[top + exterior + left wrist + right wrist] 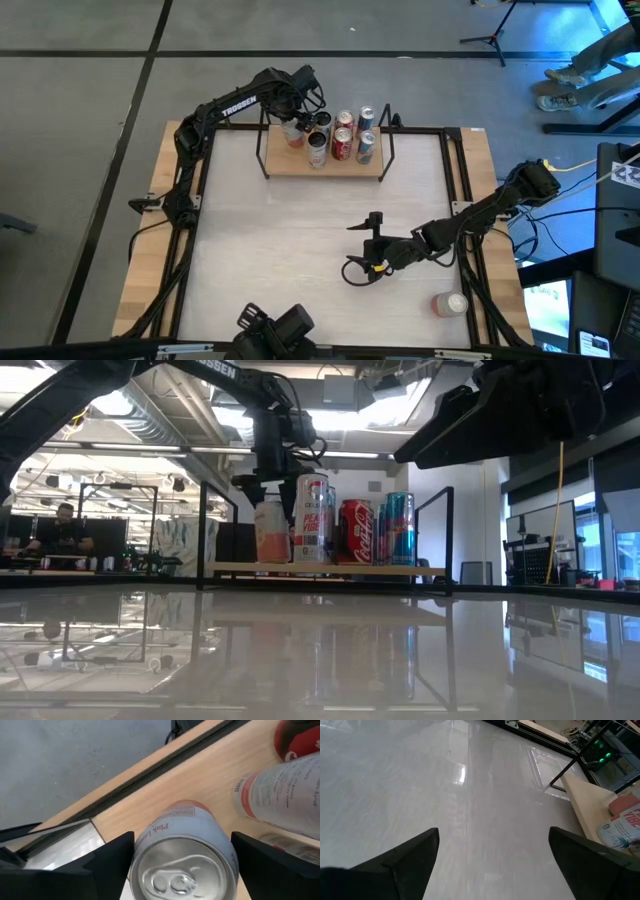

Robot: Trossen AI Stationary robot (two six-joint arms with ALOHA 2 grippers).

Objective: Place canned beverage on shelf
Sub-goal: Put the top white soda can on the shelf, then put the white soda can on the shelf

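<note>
Pink can stood upright on shelf, at 9 o'clock end of can row. Left gripper above it, fingers spread either side, apparently released; contact unclear. Placement looked done, retreat left. Right gripper over desk centre, fingers apart, empty. Another can stood at 5 o'clock, label unreadable.

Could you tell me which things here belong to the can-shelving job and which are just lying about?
Job:
- shelf
- pink can between left end effector fingers
- cans already on shelf
- can standing on table

Lying about:
- right end effector, waiting, open
- person in background
</note>
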